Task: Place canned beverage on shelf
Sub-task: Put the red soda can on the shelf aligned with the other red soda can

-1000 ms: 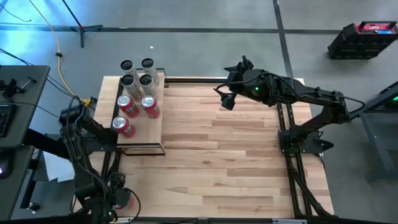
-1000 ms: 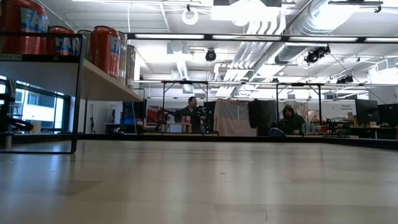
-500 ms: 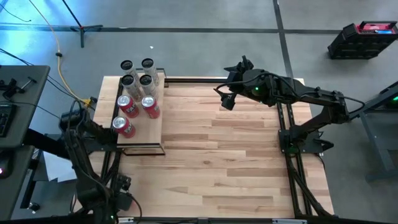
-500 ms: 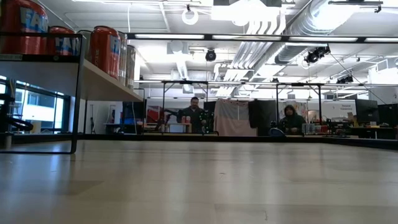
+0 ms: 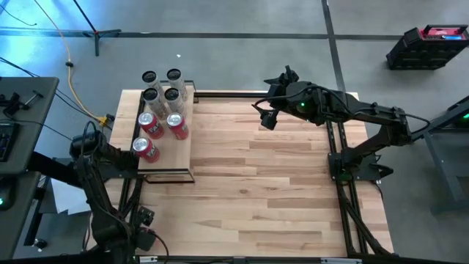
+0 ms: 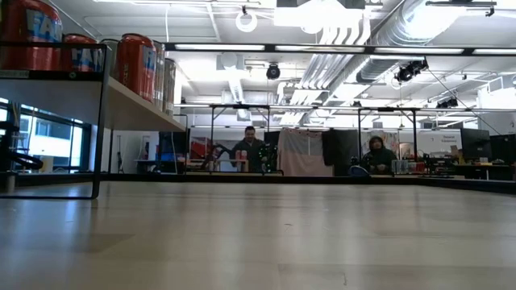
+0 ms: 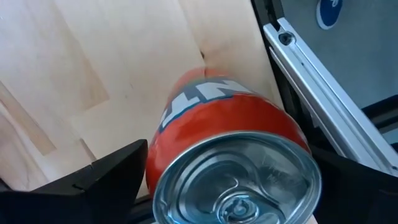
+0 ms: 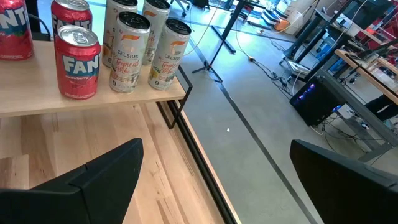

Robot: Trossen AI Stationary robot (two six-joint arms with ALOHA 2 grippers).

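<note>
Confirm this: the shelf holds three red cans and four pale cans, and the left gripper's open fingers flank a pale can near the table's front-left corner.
Not quite. The can between the left gripper's open fingers is red, not pale, as the left wrist view shows: a red can. The rest stands: the high view shows the shelf holding three red cans and four pale ones.

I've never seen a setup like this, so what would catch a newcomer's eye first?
Probably the cluster of cans on the shelf at the table's far-left corner: three red cans in front, four pale slim cans behind. Next, a red can stands between the open fingers of the left pincer at the table's near-left edge. The right pincer hangs open over the table's far side.
</note>
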